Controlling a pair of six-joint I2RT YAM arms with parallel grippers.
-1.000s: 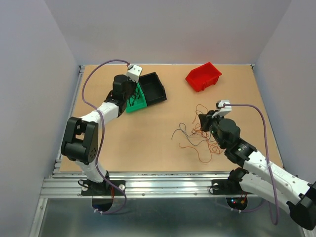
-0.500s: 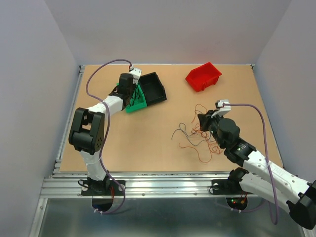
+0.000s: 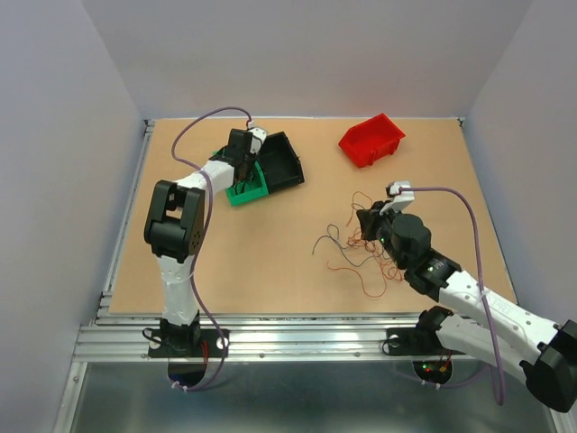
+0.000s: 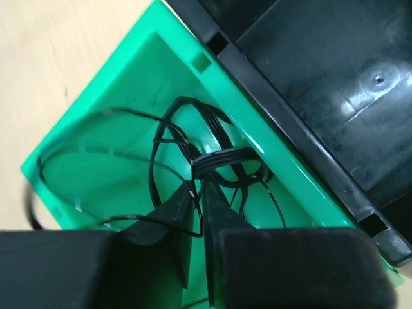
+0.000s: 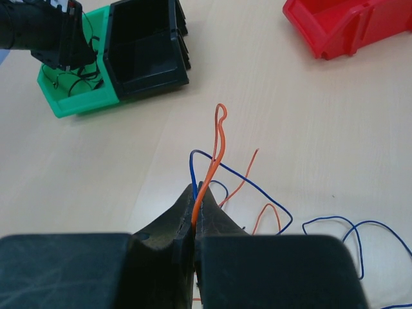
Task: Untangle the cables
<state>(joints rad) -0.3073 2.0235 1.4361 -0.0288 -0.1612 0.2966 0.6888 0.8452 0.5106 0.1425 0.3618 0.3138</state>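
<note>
My left gripper point(image 4: 201, 192) reaches down into the green bin point(image 4: 122, 84). Its jaws stand a narrow gap apart over a bundle of black cables point(image 4: 193, 138) coiled on the bin floor; one black strand loops across the left finger. From above, the left gripper point(image 3: 241, 173) hangs over that green bin point(image 3: 251, 191). My right gripper point(image 5: 195, 190) is shut on an orange cable point(image 5: 216, 148) that rises from its tips, with a blue cable point(image 5: 257, 185) beside it. The right gripper point(image 3: 365, 219) sits at the top of the loose tangle of cables point(image 3: 361, 253) on the table.
A black bin point(image 3: 281, 162) touches the green one on its right side. A red bin point(image 3: 371, 140) stands at the back right. Lavender arm cords arc over both arms. Grey walls close in the table on three sides.
The left arm has stretched further over the green bin, and its jaws have parted slightly. The right gripper has barely moved, still gripping the orange cable.
</note>
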